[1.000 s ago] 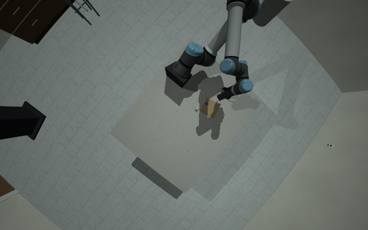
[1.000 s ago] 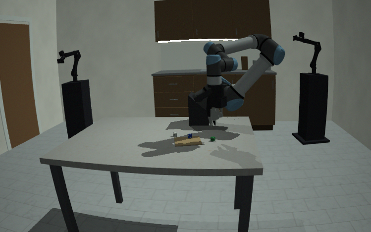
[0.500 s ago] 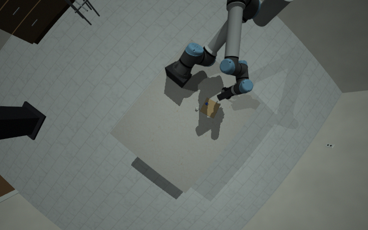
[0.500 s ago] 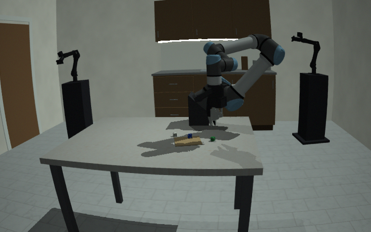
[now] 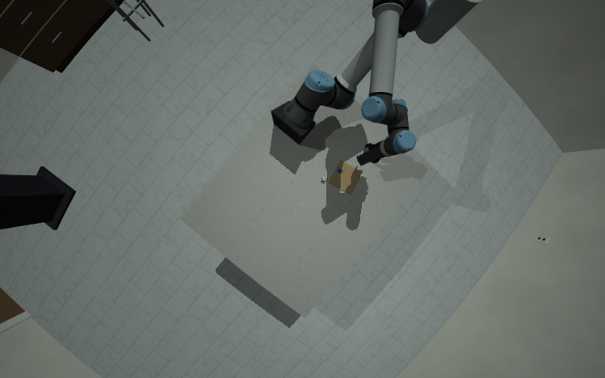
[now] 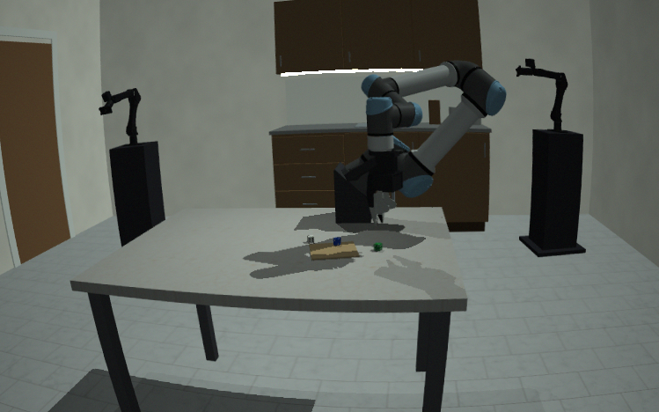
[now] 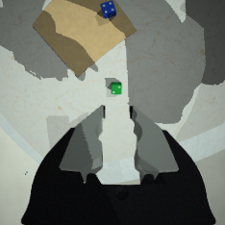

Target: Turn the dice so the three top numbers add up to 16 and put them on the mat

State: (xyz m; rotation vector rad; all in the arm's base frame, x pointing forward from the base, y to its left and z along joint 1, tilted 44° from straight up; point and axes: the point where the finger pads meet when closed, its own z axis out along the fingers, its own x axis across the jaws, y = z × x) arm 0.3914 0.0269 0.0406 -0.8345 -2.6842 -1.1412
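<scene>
My gripper (image 5: 359,162) (image 6: 378,220) (image 7: 117,106) is open with its fingers fairly close together, nothing between them, above the table. A green die (image 6: 377,246) (image 7: 116,88) sits on the table beside the mat, just ahead of the fingertips in the wrist view; its top seems to show two pips. It is hidden in the top view. A blue die (image 5: 339,170) (image 6: 337,240) (image 7: 109,9) sits on the tan mat (image 5: 349,183) (image 6: 333,252) (image 7: 72,34) near its edge, with several pips up. A white die (image 5: 323,178) (image 6: 311,239) is on the table off the mat's other side; its number is unreadable.
The arm's dark base (image 5: 293,123) (image 6: 350,200) stands at the back of the table (image 5: 266,225) (image 6: 193,271). Arm shadows cross the mat and the table. Two black pedestals (image 6: 134,189) (image 6: 556,189) with small arms stand beyond the table.
</scene>
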